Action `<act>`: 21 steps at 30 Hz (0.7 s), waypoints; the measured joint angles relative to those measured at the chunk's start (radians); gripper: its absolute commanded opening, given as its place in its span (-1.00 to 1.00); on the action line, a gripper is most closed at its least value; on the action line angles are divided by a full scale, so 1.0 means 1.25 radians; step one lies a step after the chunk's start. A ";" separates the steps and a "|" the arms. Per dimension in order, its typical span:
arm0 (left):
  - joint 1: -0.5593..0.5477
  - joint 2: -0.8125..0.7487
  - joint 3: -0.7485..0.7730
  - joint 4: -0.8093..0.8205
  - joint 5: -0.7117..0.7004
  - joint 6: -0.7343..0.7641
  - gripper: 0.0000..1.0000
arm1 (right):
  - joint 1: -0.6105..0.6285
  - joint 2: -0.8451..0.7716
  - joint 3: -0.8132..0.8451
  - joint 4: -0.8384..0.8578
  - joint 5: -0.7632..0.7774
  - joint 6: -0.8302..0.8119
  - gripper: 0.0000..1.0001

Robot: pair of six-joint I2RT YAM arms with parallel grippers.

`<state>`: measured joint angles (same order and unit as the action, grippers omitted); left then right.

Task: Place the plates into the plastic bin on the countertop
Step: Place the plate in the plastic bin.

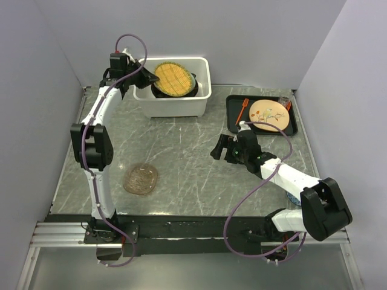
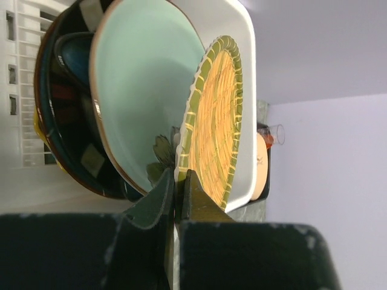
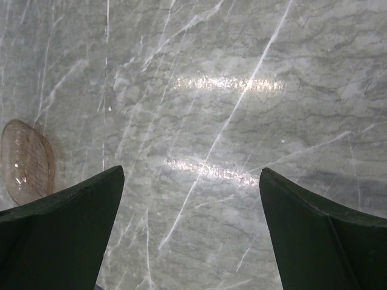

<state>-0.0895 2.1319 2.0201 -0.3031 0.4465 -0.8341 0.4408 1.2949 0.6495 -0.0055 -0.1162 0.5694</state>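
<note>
The white plastic bin stands at the back centre. An orange plate with a green scalloped rim lies on top of the plates in it. My left gripper is shut on that plate's rim at the bin's left side. In the left wrist view the jaws pinch the orange plate, with a pale green plate and a dark teal plate behind it. An amber glass plate lies on the counter at the front left. My right gripper is open and empty over bare marble.
A flat black tray with a tan round plate and an orange utensil sits at the back right. A blue edge shows under the right arm. The amber plate shows at the left of the right wrist view.
</note>
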 measured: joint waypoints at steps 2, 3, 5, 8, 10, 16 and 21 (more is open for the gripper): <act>0.003 0.017 0.001 0.015 -0.001 -0.017 -0.99 | 0.000 0.003 0.005 0.000 0.000 -0.002 1.00; 0.004 0.027 0.004 0.019 -0.001 -0.024 -0.99 | 0.000 0.004 0.006 0.001 0.000 -0.004 1.00; 0.006 0.046 0.008 0.030 -0.002 -0.041 -0.99 | 0.000 0.005 0.006 -0.001 0.000 -0.008 1.00; 0.008 0.065 0.009 0.042 -0.003 -0.058 -0.99 | 0.000 0.014 0.006 -0.001 0.000 -0.010 1.00; 0.009 0.075 0.009 0.052 -0.007 -0.070 -0.97 | 0.000 0.021 0.006 -0.002 0.000 -0.011 1.00; 0.013 0.099 0.029 0.067 -0.021 -0.096 -0.81 | 0.000 0.027 0.006 -0.003 -0.001 -0.012 1.00; 0.021 0.107 0.047 0.075 -0.021 -0.110 -0.27 | 0.000 0.027 0.006 -0.003 -0.001 -0.014 1.00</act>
<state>-0.0631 2.2662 2.0785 -0.2089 0.4206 -0.9722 0.4412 1.3281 0.6571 -0.0090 -0.1169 0.5518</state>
